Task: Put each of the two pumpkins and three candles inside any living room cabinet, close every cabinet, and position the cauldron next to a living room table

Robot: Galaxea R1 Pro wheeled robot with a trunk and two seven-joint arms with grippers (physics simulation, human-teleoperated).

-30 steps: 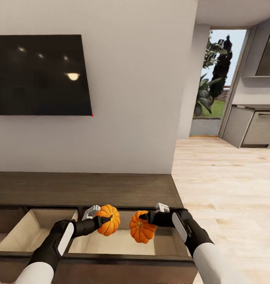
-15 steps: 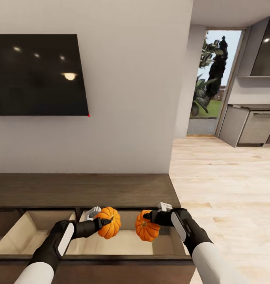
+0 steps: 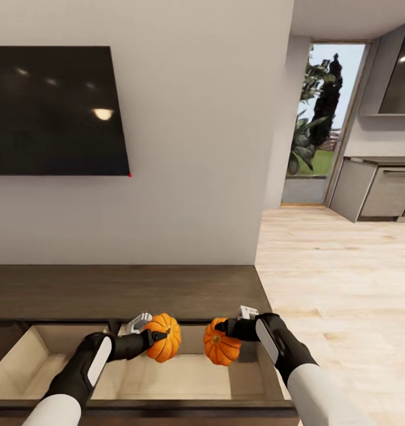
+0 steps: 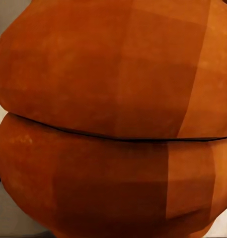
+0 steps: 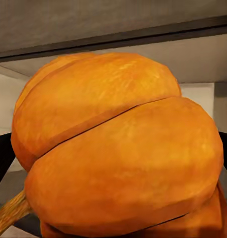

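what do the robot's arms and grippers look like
Both arms have white upper segments and glossy black forearms, each with a long white oval inlay. The left gripper and right gripper are black, with a small silver-grey metal block at each wrist. No loose cables show.

Two pumpkins (image 3: 164, 345) (image 3: 220, 349), two grippers (image 3: 156, 337) (image 3: 221, 326), one open cabinet (image 3: 167, 293), one wall television (image 3: 54, 111).

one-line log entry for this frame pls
left hand: shut on left pumpkin | right hand: shut on right pumpkin | both over open cabinet drawer | not released
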